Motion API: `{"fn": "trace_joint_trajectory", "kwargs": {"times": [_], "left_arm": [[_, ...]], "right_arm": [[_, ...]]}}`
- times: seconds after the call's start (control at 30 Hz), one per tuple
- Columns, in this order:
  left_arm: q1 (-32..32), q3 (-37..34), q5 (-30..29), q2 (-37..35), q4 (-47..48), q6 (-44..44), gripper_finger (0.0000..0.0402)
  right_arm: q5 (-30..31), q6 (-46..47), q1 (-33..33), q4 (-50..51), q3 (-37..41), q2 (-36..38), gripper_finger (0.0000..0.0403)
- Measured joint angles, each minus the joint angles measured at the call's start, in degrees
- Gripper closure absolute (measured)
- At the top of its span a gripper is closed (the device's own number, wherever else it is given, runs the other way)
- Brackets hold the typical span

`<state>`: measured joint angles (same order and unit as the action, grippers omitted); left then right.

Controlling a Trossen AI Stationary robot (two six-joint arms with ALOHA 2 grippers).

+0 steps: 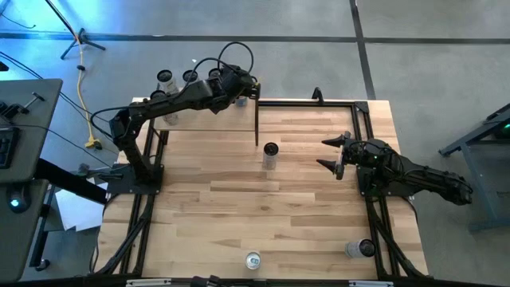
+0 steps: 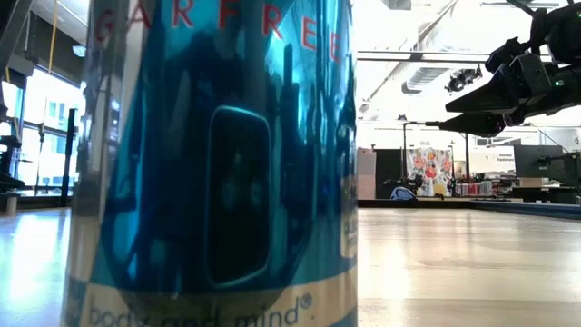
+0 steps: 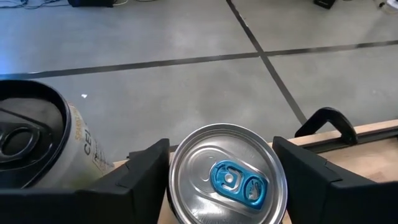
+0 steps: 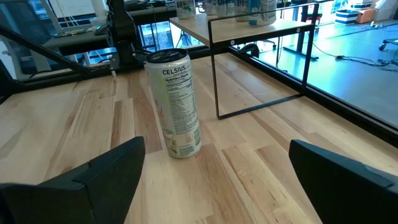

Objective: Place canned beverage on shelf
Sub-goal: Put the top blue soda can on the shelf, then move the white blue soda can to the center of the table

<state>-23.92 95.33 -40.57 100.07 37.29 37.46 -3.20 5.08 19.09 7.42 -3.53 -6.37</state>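
We are reaching our left gripper (image 3: 221, 171) over the shelf (image 1: 209, 116), fingers spread around a can (image 3: 227, 177). Our right gripper (image 1: 332, 154) is hanging wide open.

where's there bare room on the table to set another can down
The widest bare stretch is the middle planks, between the standing can and the can at the near edge. The near-left corner beside the left arm's base also looks free. It is crowded on the shelf, where cans stand under the left hand, and near the right hand and the corner can.
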Motion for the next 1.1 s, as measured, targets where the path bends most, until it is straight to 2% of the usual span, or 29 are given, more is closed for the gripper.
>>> {"fn": "trace_joint_trajectory", "kwargs": {"times": [0.63,1.1], "left_arm": [[0.58,0.02,-0.27,0.00,0.66,0.91,0.0113],[5.32,0.07,-1.88,-2.41,10.69,9.55,0.0108]], "right_arm": [[0.00,0.00,0.00,0.00,0.00,0.00,0.0016],[-0.01,0.00,0.01,0.00,0.00,0.00,0.0016]]}}
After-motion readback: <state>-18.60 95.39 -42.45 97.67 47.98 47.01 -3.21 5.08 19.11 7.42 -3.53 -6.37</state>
